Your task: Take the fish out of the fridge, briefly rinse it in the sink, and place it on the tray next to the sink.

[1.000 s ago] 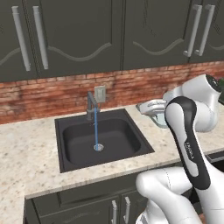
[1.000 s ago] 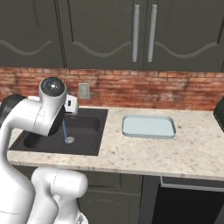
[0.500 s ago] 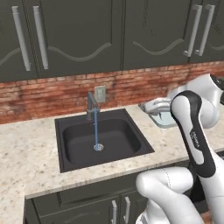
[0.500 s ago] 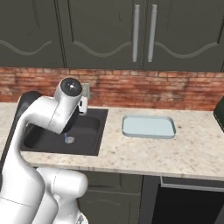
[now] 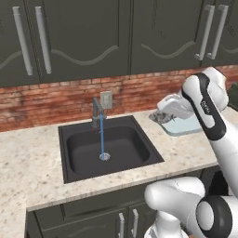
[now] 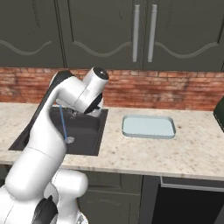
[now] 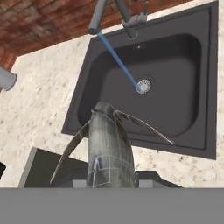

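My gripper (image 5: 163, 115) is shut on the fish (image 5: 158, 118), a slim grey-silver body with dark fins. It hangs above the counter between the black sink (image 5: 74, 169) and the pale tray (image 5: 188, 126), still well short of the tray. The hand view has the fish (image 7: 109, 148) rising from the bottom, its head toward the sink (image 7: 205, 109). A thin blue water stream (image 7: 119, 59) falls from the faucet (image 7: 98, 15) to the drain. From the right base view, the tray (image 6: 148, 127) lies to the right of the sink (image 6: 89, 131). The fridge is out of view.
Dark upper cabinets and a brick backsplash run behind the speckled counter (image 5: 28, 153). The upright faucet (image 5: 97, 111) stands at the sink's back rim beside a wall outlet (image 5: 106, 99). Lower cabinet doors (image 5: 93, 218) sit below the counter's front edge.
The arm's upper links have swung to the right. The hand with the fish has shifted slightly toward the tray. The grip has stayed shut.
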Controlling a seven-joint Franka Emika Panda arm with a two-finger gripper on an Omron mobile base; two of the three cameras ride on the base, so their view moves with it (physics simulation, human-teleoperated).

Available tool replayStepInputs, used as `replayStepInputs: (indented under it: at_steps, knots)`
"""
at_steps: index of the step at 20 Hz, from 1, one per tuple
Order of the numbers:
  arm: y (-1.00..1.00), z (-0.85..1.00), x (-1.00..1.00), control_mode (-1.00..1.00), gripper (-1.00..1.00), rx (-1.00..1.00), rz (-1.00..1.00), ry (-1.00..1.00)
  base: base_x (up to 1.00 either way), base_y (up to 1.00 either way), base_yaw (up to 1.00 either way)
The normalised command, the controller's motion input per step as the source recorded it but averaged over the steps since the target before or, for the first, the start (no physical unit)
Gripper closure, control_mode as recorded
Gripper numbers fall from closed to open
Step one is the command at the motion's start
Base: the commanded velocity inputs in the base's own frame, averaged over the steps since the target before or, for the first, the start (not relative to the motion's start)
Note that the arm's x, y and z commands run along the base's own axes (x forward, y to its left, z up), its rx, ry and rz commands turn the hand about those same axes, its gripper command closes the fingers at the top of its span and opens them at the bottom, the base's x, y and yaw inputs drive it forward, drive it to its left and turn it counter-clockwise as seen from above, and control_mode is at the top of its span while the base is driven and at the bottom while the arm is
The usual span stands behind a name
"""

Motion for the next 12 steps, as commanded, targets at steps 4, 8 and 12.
replayStepInputs:
  at_steps: [4,8,12]
  knots:
    - [-0.07,-0.23,-0.16,-1.0,1.0,0.05,0.01,0.01,0.0,0.0,0.0]
    - [-0.26,-0.73,-0.23,-1.0,1.0,0.12,0.0,0.0,0.0,0.0,0.0]
    - [-0.37,-0.21,0.18,-1.0,1.0,0.21,0.0,0.02,0.0,0.0,0.0]
